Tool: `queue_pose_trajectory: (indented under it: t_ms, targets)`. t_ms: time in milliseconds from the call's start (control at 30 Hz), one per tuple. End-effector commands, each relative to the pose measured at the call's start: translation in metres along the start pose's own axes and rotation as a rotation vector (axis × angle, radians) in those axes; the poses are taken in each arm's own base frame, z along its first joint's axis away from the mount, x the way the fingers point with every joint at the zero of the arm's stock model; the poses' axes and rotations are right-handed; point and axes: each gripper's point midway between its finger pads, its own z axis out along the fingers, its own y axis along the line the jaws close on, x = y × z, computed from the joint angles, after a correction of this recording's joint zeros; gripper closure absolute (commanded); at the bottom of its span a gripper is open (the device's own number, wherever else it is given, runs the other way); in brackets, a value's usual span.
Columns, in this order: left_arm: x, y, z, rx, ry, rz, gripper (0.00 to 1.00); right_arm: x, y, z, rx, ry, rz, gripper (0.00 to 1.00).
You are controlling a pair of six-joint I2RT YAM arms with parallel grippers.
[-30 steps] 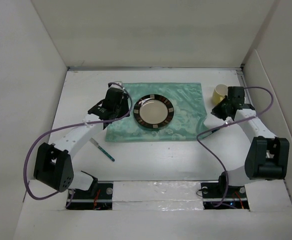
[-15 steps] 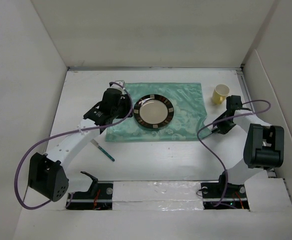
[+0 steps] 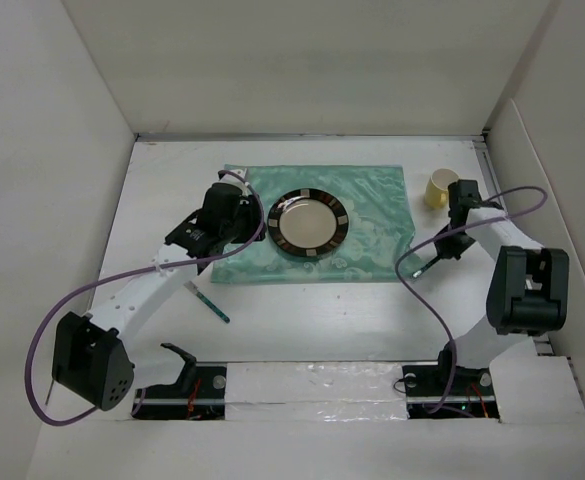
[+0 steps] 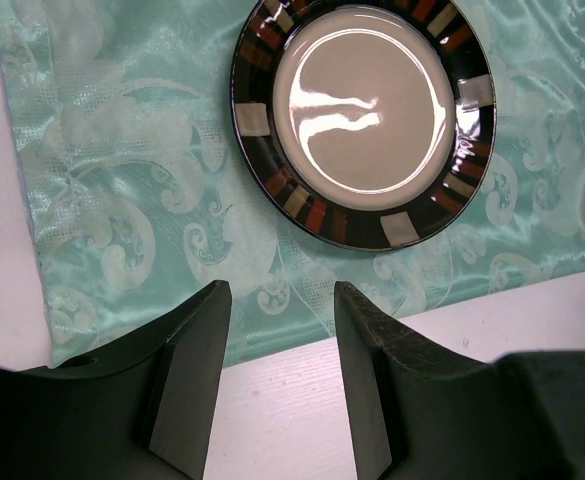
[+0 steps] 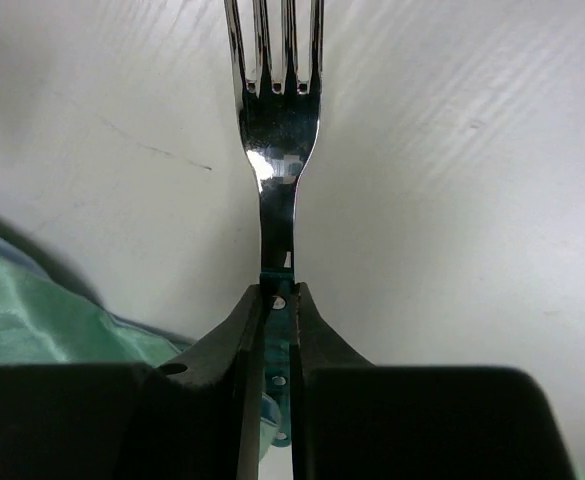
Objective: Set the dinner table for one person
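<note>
The dinner table (image 3: 312,325) is the white surface. A mint-green mat (image 3: 372,215) lies on it, with a dark-rimmed plate (image 3: 310,222) on the mat. A yellow cup (image 3: 439,187) stands to the right of the mat. A teal-handled utensil (image 3: 208,301) lies in front of the mat's left corner. My left gripper (image 3: 234,222) is open and empty over the mat's near-left edge (image 4: 122,200), with the plate (image 4: 364,110) just ahead of it. My right gripper (image 5: 279,300) is shut on a fork (image 5: 277,150) by its teal handle, tines pointing forward over white table beside the mat.
Upright white panels (image 3: 62,150) border the table on the left, back and right. The right arm (image 3: 527,290) stands near the right panel, its purple cable looping over the table by the mat's right corner. The arm bases sit at the near edge.
The right wrist has drawn back from the cup, which now shows whole, and now holds the fork. The left arm's elbow has swung down and left; its gripper has barely shifted.
</note>
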Motion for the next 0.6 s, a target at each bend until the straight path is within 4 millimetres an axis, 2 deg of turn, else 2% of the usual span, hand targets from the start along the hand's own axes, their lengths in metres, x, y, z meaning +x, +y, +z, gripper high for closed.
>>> queue_pose_trajectory:
  t_ms: [0,67,133,167,200,233,267,300,333,367,400,433,467,500,533,567]
  targets:
    - [-0.016,-0.009,-0.01,0.033,-0.055,0.0,0.57,-0.046,-0.002,-0.062,-0.035,-0.221,0.078,1.0]
    - [-0.021,-0.011,-0.012,0.032,-0.062,0.004,0.57,-0.064,-0.001,-0.091,-0.061,-0.299,0.099,1.0]
    - [-0.028,-0.011,-0.011,0.023,-0.068,0.011,0.57,-0.084,0.023,-0.15,-0.209,-0.409,0.096,1.0]
    - [-0.032,-0.013,-0.013,0.025,-0.072,0.014,0.57,-0.08,0.03,-0.153,-0.231,-0.41,0.06,1.0]
    - [-0.035,-0.012,-0.013,0.016,-0.076,0.013,0.57,-0.084,0.045,-0.176,-0.302,-0.442,0.04,1.0]
    - [-0.038,-0.012,-0.015,0.009,-0.079,0.016,0.57,-0.067,0.069,-0.194,-0.39,-0.433,-0.05,1.0]
    - [-0.043,-0.013,-0.017,0.005,-0.088,0.015,0.57,-0.059,0.081,-0.203,-0.422,-0.423,-0.085,1.0]
    - [-0.06,-0.018,-0.023,0.008,-0.121,0.012,0.57,-0.047,0.093,-0.21,-0.448,-0.398,-0.131,1.0]
    - [-0.065,-0.02,-0.027,0.009,-0.13,0.011,0.57,-0.034,0.114,-0.219,-0.495,-0.358,-0.205,1.0]
    - [-0.074,-0.022,-0.031,0.011,-0.147,0.009,0.58,0.0,0.14,-0.232,-0.571,-0.325,-0.304,1.0]
    - [-0.092,-0.029,-0.04,0.021,-0.189,0.0,0.58,0.019,0.158,-0.24,-0.628,-0.304,-0.361,1.0]
    - [-0.1,-0.03,-0.045,0.02,-0.205,-0.002,0.59,0.033,0.179,-0.261,-0.707,-0.287,-0.404,1.0]
    - [-0.11,-0.033,-0.052,0.025,-0.227,-0.006,0.63,0.071,0.203,-0.259,-0.73,-0.233,-0.499,1.0]
    - [-0.13,-0.039,-0.066,0.034,-0.28,-0.016,0.65,0.088,0.217,-0.265,-0.768,-0.205,-0.55,1.0]
    - [-0.146,-0.043,-0.081,0.042,-0.325,-0.023,0.85,0.122,0.253,-0.275,-0.84,-0.149,-0.636,1.0]
    - [-0.153,-0.045,-0.086,0.049,-0.342,-0.025,0.85,0.123,0.253,-0.275,-0.841,-0.148,-0.637,1.0]
